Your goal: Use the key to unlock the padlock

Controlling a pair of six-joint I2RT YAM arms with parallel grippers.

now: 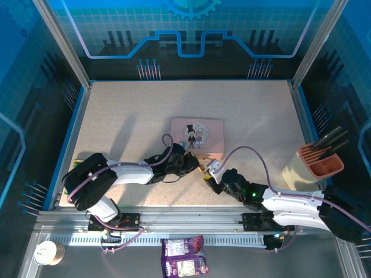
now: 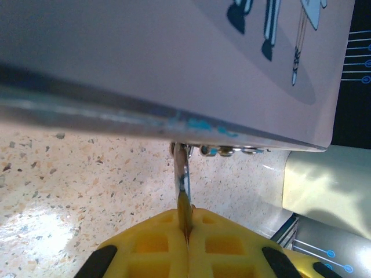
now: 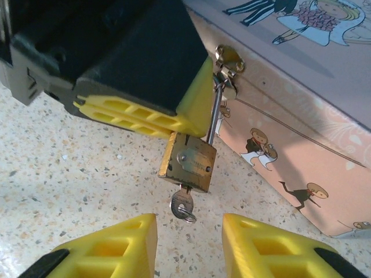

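Observation:
The brass padlock (image 3: 188,162) hangs from the clasp (image 3: 229,63) on the front of the pink tin (image 3: 301,145), its silver shackle (image 3: 214,110) running up into the clasp. The small silver key (image 3: 182,204) sticks out of the bottom of the lock body, with a little ring on its head. My left gripper (image 2: 186,223) is shut on the padlock (image 2: 184,207), seen edge-on between its yellow fingers (image 3: 145,113). My right gripper (image 3: 188,243) is open just below the key, which lies ahead of the gap between its fingertips and touches neither. From above, both grippers meet at the tin's front edge (image 1: 203,168).
The pink tin (image 1: 197,136) lies flat in the middle of the speckled table (image 1: 127,116). A knife block (image 1: 316,165) stands at the right edge. A purple snack bag (image 1: 184,258) and a paper cup (image 1: 47,252) sit below the table's near rail.

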